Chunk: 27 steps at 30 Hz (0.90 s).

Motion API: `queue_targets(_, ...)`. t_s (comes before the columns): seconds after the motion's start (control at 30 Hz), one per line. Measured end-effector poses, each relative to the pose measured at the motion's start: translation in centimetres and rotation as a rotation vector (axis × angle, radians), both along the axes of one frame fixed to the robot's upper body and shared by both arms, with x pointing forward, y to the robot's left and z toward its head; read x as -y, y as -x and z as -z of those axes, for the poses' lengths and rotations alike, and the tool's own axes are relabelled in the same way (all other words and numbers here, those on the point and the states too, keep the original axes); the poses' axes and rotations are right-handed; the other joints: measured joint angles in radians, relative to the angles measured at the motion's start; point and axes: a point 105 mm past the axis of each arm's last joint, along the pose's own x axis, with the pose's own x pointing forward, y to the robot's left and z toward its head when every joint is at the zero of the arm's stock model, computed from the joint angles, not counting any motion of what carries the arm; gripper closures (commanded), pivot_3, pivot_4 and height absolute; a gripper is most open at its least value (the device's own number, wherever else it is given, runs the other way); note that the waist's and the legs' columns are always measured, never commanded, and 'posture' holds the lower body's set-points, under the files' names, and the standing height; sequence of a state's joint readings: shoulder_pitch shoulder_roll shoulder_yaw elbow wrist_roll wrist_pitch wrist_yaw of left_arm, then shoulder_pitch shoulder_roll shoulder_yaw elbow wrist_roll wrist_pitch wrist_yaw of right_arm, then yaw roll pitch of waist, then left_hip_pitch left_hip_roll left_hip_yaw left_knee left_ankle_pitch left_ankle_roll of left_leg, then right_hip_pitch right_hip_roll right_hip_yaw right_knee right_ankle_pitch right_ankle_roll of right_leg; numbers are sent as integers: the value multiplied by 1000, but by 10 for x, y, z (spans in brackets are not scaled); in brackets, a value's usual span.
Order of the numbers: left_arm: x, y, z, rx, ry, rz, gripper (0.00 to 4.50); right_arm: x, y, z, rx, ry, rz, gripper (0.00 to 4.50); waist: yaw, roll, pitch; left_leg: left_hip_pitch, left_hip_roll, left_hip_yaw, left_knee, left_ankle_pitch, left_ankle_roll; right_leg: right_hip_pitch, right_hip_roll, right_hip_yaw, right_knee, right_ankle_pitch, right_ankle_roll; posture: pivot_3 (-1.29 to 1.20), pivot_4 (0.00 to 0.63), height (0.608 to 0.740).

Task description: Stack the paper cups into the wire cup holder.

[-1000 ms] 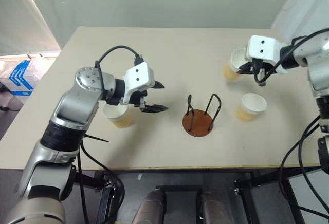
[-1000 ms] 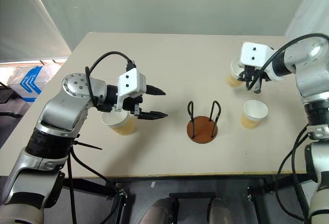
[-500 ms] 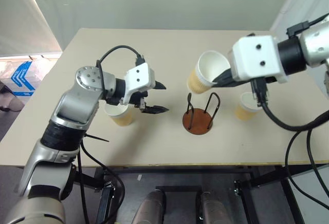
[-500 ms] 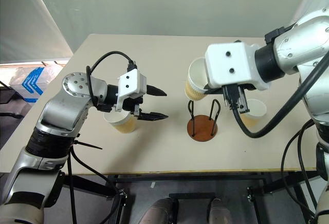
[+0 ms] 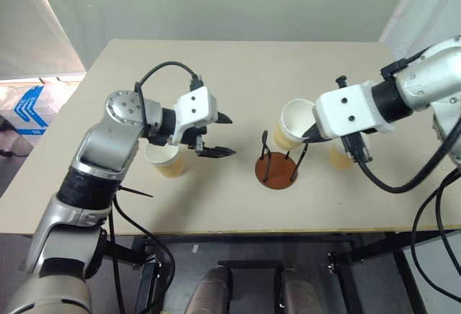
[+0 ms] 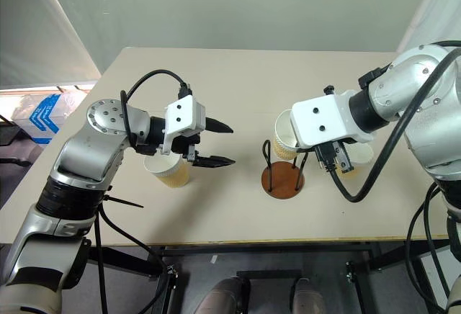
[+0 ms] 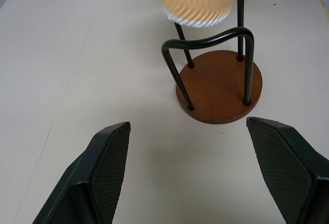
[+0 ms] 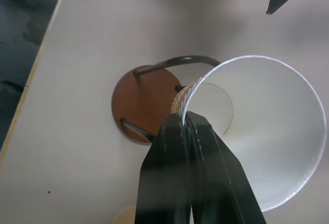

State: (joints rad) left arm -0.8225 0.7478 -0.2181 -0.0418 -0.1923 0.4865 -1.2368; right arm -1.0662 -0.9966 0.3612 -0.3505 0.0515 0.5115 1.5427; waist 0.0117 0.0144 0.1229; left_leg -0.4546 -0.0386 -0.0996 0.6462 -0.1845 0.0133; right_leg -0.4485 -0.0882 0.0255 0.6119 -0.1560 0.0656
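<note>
Just right of the frame's centre, the right gripper (image 8: 186, 126) pinches the rim of a paper cup (image 5: 294, 124), tan and ribbed outside, white inside, hanging tilted over the wire cup holder (image 5: 277, 171): a reddish-brown disc with two black wire loops. The left gripper (image 5: 219, 135), left of centre, is spread wide beside a second cup (image 5: 163, 158). A third cup (image 5: 337, 157) stands half hidden at right.
</note>
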Motion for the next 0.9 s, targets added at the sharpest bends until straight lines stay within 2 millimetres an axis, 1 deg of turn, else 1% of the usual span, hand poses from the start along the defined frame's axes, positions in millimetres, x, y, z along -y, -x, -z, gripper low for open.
queue_targets(0.07,0,0,0,2,-2,-2,538,1,-4,2,6,-8,20,3607,0,0,0,0,0,0,0,0,0,0,0,0,0,0,0,0,150,740)
queue_targets(0.27,-2,-2,1,4,-4,-9,538,-1,-12,6,17,-56,68,1502,0,0,0,0,0,0,0,0,0,0,0,0,0,0,1,0,150,740)
queue_targets(0.33,-3,-3,1,21,-16,-18,538,-5,-15,6,26,-90,76,1502,0,0,0,0,0,0,0,0,0,0,0,0,0,0,1,0,150,740)
queue_targets(0.4,-6,-7,-1,73,-48,-41,538,-9,-21,2,41,-171,112,1502,0,0,0,0,0,0,0,0,0,0,0,0,0,1,1,0,150,740)
queue_targets(0.47,-15,-10,-4,128,-117,-73,538,-8,-27,-5,50,-278,175,1502,0,0,0,0,0,0,0,0,0,0,0,0,0,1,1,0,150,740)
queue_targets(0.53,-26,-9,-11,184,-186,-99,538,-4,-29,-15,42,-381,235,1502,0,0,0,-1,0,0,0,0,0,-1,0,0,-1,1,1,0,150,740)
queue_targets(0.57,-31,-7,-17,210,-215,-108,538,-2,-29,-23,26,-452,260,1502,0,0,0,-1,0,0,0,0,0,-1,1,1,-1,1,1,0,150,740)
queue_targets(0.63,-34,-2,-28,242,-226,-107,538,-1,-23,-31,-6,-533,277,1502,2,0,0,-1,0,0,-1,-1,-1,-1,1,0,-1,0,1,0,150,740)
queue_targets(0.73,-40,12,-40,205,-171,-96,538,-2,-16,-34,-64,-585,281,1502,1,0,0,-1,0,0,-1,-2,-2,-1,1,1,-2,0,1,0,150,740)
queue_targets(0.77,-46,15,-41,187,-169,-105,538,-2,-15,-34,-82,-591,284,1502,0,0,0,0,0,0,-1,-2,-3,-1,1,1,-1,-1,1,0,150,740)
queue_targets(0.8,-57,17,-39,169,-186,-126,538,-2,-13,-34,-100,-599,287,1502,-1,0,0,0,0,0,-1,-2,-3,-1,1,1,-1,-1,1,0,150,740)
queue_targets(0.9,-103,18,-24,85,-273,-232,538,3,-7,-36,-147,-615,305,1502,-6,0,0,1,1,0,-6,-1,-5,-4,3,2,0,-2,0,0,150,740)
